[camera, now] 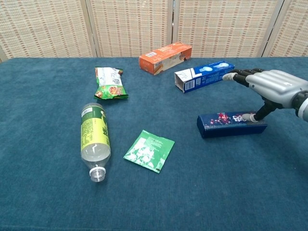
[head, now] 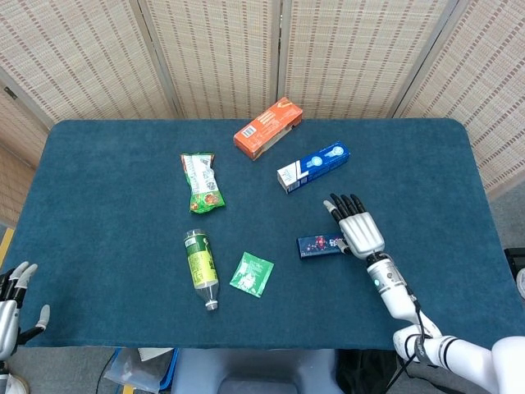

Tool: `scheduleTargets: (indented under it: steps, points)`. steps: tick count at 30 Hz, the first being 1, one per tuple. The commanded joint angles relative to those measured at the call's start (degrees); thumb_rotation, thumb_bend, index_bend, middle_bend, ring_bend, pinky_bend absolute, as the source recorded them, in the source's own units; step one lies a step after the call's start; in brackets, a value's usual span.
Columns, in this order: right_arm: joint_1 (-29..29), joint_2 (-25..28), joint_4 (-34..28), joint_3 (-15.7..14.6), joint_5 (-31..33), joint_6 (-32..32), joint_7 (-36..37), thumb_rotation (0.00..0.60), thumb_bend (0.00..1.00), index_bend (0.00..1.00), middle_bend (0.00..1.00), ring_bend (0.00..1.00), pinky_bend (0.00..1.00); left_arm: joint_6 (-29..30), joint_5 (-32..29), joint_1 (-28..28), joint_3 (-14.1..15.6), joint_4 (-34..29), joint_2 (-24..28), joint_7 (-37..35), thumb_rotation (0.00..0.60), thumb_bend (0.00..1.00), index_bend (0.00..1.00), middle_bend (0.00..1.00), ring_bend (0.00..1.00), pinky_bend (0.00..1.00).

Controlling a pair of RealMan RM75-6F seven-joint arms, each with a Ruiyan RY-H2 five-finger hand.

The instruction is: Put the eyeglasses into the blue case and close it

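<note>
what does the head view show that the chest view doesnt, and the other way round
Only the head view shows the left hand, open at the table's near left corner, and the whole table edge to edge.

Only the chest view shows the blue case from the side, lid down, with the right hand's thumb touching its top while the other fingers reach out flat above it.

Both show the case, right hand, bottle, green sachet, snack bag, orange box and toothpaste box.

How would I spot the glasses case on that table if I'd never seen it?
Start at the blue-covered table and look toward its right side, where the robot's right hand touches a long, low box. That is the blue case, lying shut. Unlike the blue-and-white carton behind it, it is dark navy with a small colourful print on top.
</note>
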Motion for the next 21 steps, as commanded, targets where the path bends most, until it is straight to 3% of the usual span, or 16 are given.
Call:
scheduleTargets:
  steps: [1, 7, 14, 21]
  points:
    - [0.22, -0.15, 0.68, 0.22, 1.19, -1.07, -0.84, 0.6, 0.23, 0.0, 0.0, 0.0, 0.0, 0.09, 0.25, -0.09, 0.0, -0.01, -0.14, 0.04, 0.6, 0.42, 0.08, 0.0, 0.0, 0.0]
    - [0.48, 0.02, 0.37, 0.63, 1.23, -0.96, 0.43, 0.6, 0.22, 0.0, 0.0, 0.0, 0.0, 0.67, 0.37, 0.08, -0.16, -0.12, -0.03, -0.16, 0.6, 0.42, 0.08, 0.0, 0.0, 0.0]
    - [-2.48, 5.97, -9.01, -2.2, -1.6, 2.25, 1.34, 0.6, 0.22, 0.0, 0.02, 0.0, 0.0, 0.34, 0.22, 0.1, -0.03, -0.16, 0.07, -0.07, 0.6, 0.42, 0.08, 0.0, 0.0, 0.0]
    - [-2.28, 8.42, -13.02, -3.02, 2.11, -2.05, -2.45, 0.6, 0.22, 0.08, 0.02, 0.0, 0.0, 0.47, 1.12, -0.13, 0.2, -0.72, -0.19, 0.61, 0.6, 0.42, 0.08, 0.0, 0.0, 0.0]
